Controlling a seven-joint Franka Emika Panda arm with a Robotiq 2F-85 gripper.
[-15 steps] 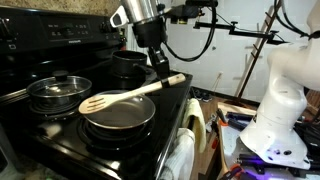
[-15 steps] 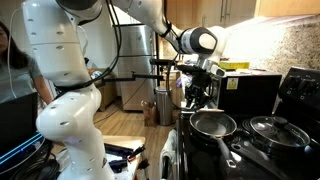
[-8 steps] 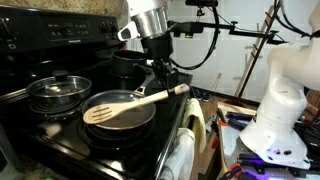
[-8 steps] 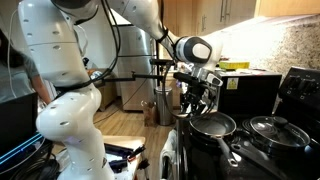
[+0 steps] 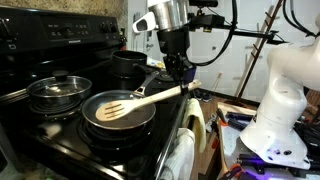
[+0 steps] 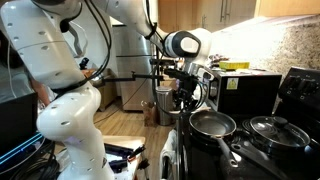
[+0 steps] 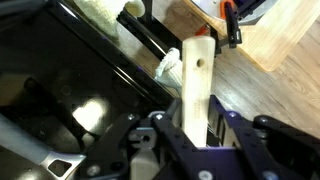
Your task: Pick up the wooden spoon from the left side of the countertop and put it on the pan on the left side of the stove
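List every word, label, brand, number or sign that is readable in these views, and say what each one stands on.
No text can be read in any view.
Stove control panel: faint pale markings, too small and blurred to read.
Yellow item on the counter: too small to tell whether it bears print.
Wooden spoon, pan and end effector: no lettering visible.

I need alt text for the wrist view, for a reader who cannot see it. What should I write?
The gripper clamps the wooden spoon by its light handle, which runs up the middle of the picture. Behind lie the black stove and a wooden floor.
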